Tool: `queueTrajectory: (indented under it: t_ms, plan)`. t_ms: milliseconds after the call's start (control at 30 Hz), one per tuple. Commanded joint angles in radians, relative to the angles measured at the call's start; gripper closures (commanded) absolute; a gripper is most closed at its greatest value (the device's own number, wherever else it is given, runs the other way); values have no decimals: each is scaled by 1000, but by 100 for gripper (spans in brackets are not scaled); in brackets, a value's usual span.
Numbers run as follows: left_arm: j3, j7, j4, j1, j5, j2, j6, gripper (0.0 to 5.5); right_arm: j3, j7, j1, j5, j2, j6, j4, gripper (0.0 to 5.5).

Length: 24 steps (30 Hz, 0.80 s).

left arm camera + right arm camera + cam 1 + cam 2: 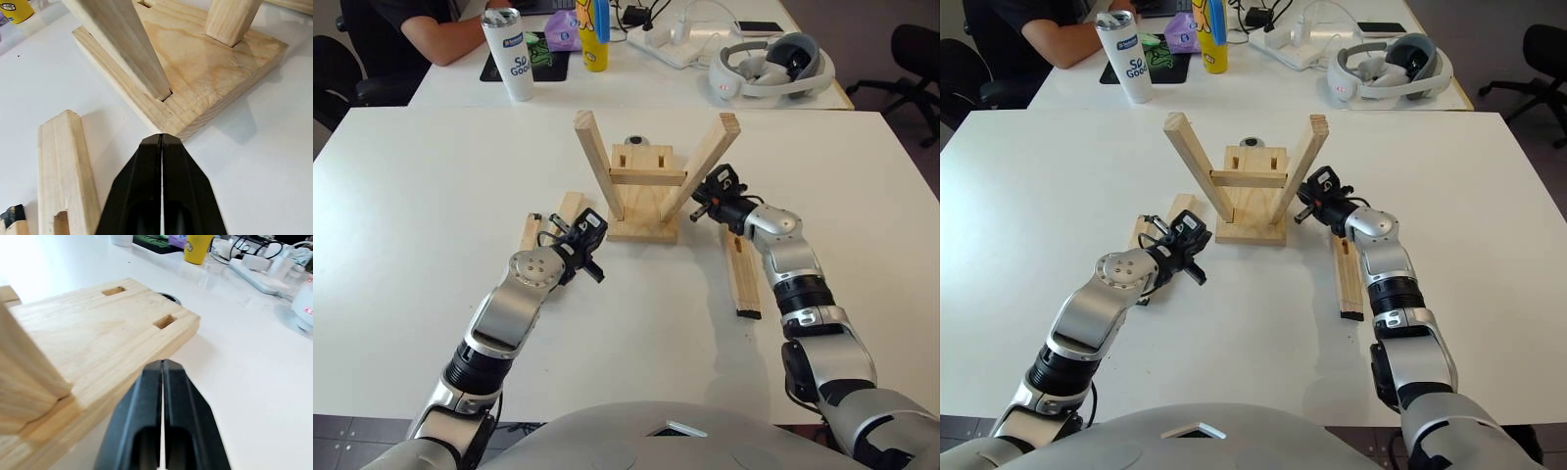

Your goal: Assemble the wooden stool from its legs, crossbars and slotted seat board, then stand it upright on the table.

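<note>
Both tools are clenched on nothing. The left tool points at a corner of the seat board, which lies just ahead of it with two legs and a crossbar fitted. The right tool sits just beside the board's opposite edge. A loose leg behind it probably wants gripping mid-length, square to the empty slots. The white bench is flat, with another cluttered bench beyond.

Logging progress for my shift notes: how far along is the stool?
Done: two legs and a crossbar sit in the seat board. In hand: nothing; left hand and right hand are shut, empty, beside it. Left: two empty slots, loose pieces on the table, then turning it upright.
</note>
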Motion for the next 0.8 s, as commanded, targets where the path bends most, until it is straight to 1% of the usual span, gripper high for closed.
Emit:
queueTrajectory:
  t_ms: [33,167,300,533,800]
  plan:
    - [-59,-53,32,-12,-12,29,14,549,-6,88,-86,20,19,-114,185,550]
    - [-80,-62,62,-27,-12,21,9,549,-19,138,-135,40,38,-176,274,550]
    - [-60,-27,129,-55,-1,-16,-22,549,-19,205,-154,59,64,-202,281,550]
    - [-27,4,257,-109,26,-13,-103,549,6,277,-117,66,81,-197,224,550]
    - [-13,8,291,-113,33,-7,-137,549,45,341,-47,81,105,-144,98,550]
